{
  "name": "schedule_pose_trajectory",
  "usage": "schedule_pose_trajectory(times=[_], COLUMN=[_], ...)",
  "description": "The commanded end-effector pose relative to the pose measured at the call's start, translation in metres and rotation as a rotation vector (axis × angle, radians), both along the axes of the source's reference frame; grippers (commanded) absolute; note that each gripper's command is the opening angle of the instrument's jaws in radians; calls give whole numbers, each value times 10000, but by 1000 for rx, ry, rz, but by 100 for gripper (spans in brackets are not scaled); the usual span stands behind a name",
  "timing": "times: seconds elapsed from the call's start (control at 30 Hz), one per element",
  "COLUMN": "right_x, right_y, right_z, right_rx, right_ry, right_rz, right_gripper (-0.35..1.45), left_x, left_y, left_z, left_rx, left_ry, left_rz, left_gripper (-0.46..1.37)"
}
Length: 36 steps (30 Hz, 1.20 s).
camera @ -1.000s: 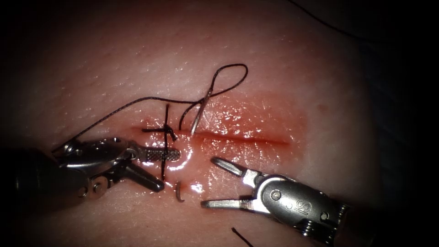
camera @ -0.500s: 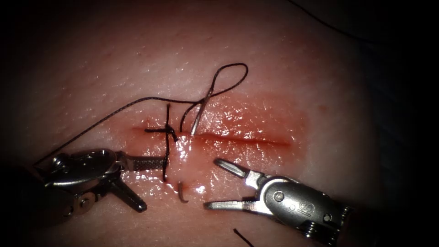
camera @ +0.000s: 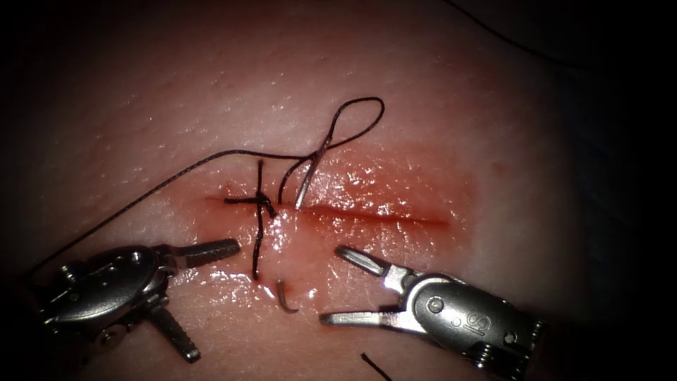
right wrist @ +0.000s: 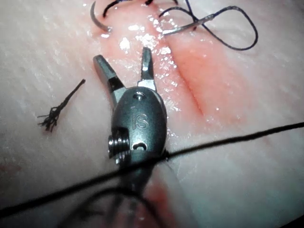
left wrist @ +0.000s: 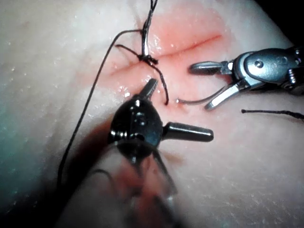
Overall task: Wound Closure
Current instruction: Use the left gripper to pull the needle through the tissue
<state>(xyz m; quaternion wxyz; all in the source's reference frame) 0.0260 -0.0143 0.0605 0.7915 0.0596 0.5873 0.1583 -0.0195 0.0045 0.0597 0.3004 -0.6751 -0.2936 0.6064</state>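
Note:
The curved needle sits in the tissue near the cut's (camera: 381, 215) left end. Its tail (camera: 305, 185) stands out on the far side with the thread (camera: 176, 176) on it; its tip (camera: 285, 298) pokes out on the near side. Left of it lies a knotted stitch (camera: 262, 203). My left tool (camera: 215, 300) is open and holds nothing, low and left of the tip. My right tool (camera: 332, 284) is open and empty just right of the tip. The left wrist view has the left tool (left wrist: 181, 109) beside the needle (left wrist: 192, 101); the right wrist view has the right tool (right wrist: 122, 55) short of the tip (right wrist: 97, 21).
Red fluid glistens along the cut and around the stitch. The thread loops (camera: 360, 116) beyond the needle's tail and runs off to the lower left. A frayed cut end of thread (right wrist: 57, 111) lies on the tissue beside my right tool.
My left tool has drawn back from the stitch toward the lower left and its jaws have spread wider. The right tool has barely shifted. The needle stays in the tissue.

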Motion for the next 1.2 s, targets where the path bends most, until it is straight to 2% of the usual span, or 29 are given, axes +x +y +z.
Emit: schedule_pose_trajectory(times=[0.03, 0.13, 0.17, 0.2, 0.4, 0.43, 0.57, 0.77, 0.9, 1.07, 1.2], right_x=[0, -3, -6, -7, -11, -11, -12, -13, -15, -16, -17], right_y=[0, 0, 0, 0, 1, 1, 1, 0, -1, -5, -9], right_z=[1, 2, 3, 3, 3, 3, 3, 2, 1, 1, 2], right_rx=[0, -1, -1, -1, -1, -1, -1, -1, -2, 1, 4], right_ry=[1, 2, 3, 3, 3, 3, 3, 3, 4, 7, 7], right_rz=[-4, -6, -7, -8, -9, -9, -9, -10, -11, -8, -7], right_gripper=[101, 101, 101, 101, 101, 101, 101, 101, 101, 102, 102], left_x=[1, 0, -1, -1, -11, -16, -25, -42, -49, -51, -53], left_y=[-1, -3, -1, -1, -1, -1, -1, 1, 2, 5, 4], left_z=[0, -7, -13, -16, -30, -32, -31, -17, -2, 15, 25], left_rx=[-22, -107, -174, -197, -367, -412, -468, -570, -573, -573, -574], left_ry=[9, 29, 67, 82, 212, 238, 293, 434, 487, 513, 532], left_rz=[-8, -29, -37, -39, -15, -16, -24, 64, 83, 117, 144], left_gripper=[126, 123, 122, 120, 121, 116, 95, 93, 93, 102, 102])
